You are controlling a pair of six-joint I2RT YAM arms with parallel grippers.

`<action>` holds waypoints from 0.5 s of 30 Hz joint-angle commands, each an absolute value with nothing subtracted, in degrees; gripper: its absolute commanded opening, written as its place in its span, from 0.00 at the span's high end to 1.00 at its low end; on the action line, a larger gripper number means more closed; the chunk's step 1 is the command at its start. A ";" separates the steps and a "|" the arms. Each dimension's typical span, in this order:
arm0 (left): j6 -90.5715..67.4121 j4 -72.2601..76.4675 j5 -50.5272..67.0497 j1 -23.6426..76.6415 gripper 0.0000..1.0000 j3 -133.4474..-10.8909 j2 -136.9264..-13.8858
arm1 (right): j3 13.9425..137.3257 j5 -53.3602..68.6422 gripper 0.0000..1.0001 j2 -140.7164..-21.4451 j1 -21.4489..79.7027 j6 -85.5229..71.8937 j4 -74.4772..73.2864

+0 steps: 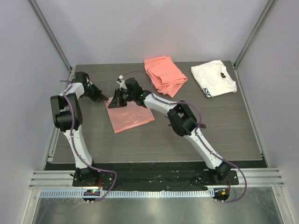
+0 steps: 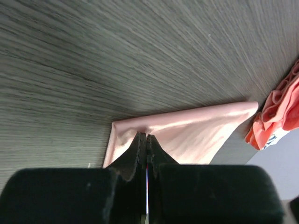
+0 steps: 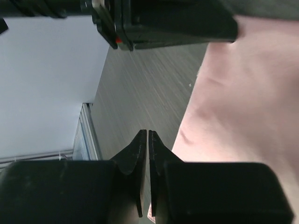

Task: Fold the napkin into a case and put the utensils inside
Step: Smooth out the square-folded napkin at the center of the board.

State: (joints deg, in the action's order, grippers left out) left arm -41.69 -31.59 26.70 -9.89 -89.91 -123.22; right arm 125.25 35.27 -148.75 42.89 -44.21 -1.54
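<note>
Napkin [image 1: 131, 114], glossy pale pink, lies spread flat on the dark wood-grain table [image 1: 210, 133], left of centre and askew to the table's edges. Both arms reach to its far-left corner. Left gripper [image 2: 143, 136]: fingers pressed together, only a hairline seam between them, tips right at the napkin's far-left corner, where the cloth shows a small crease. Cannot tell whether any cloth is pinched between them. Right gripper [image 3: 144, 133]: fingers all but together, a thin slit between them and nothing seen in it. Its tips are over bare table just beside the napkin's edge, with the cloth spreading off to one side in the right wrist view. The two grippers sit close to each other, and the left one's black body crosses the top of that view. Thicker coral-orange cloth [image 1: 164, 74] lies bunched at the far edge, close beside the napkin. White cloth with a dark mark [image 1: 214, 78] sits to its right.
</note>
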 commanded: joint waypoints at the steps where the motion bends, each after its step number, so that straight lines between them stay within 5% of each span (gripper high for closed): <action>1: -41.13 -31.73 24.88 -10.28 0.99 -89.65 -123.75 | 128.67 34.89 0.90 -150.20 44.64 -46.85 4.04; 15: -42.89 -29.36 23.12 -10.37 1.00 -85.08 -125.68 | 120.15 35.77 0.99 -151.70 46.67 -45.89 6.86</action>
